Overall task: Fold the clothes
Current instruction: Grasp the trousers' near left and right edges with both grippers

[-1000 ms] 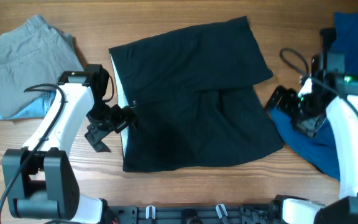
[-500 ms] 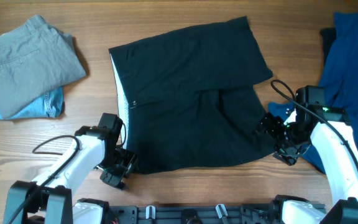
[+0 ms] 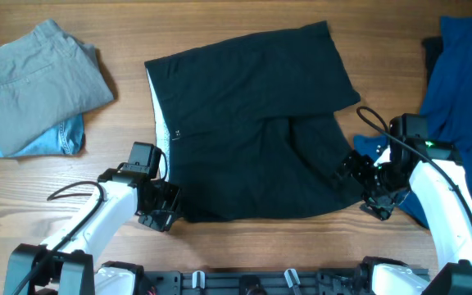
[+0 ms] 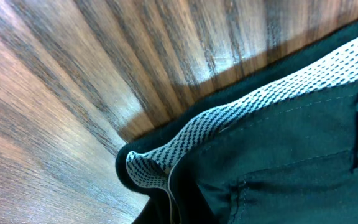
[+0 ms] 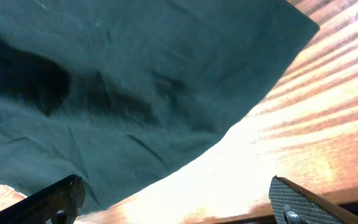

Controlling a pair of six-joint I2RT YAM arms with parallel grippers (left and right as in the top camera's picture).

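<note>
Black shorts [image 3: 252, 131] lie spread flat in the middle of the table, waistband to the left. My left gripper [image 3: 165, 213] is at their near-left corner, shut on the waistband. In the left wrist view the corner's checked white lining [image 4: 166, 163] curls up where the cloth is pinched, and the fingers themselves are hidden by it. My right gripper [image 3: 357, 175] sits at the near-right corner of the shorts, open. Its two fingertips [image 5: 61, 200] stand wide apart, one over the cloth and one over the wood, with the dark hem [image 5: 135, 81] between them.
Folded grey trousers [image 3: 39, 78] rest on a blue denim piece [image 3: 65, 136] at the far left. A loose blue garment [image 3: 465, 82] lies along the right edge, partly under the right arm. The table's front edge runs close behind both grippers.
The left arm swung from the middle of the waistband down to the near-left corner and shut on it. The right arm moved in to the near-right corner and stays open.
</note>
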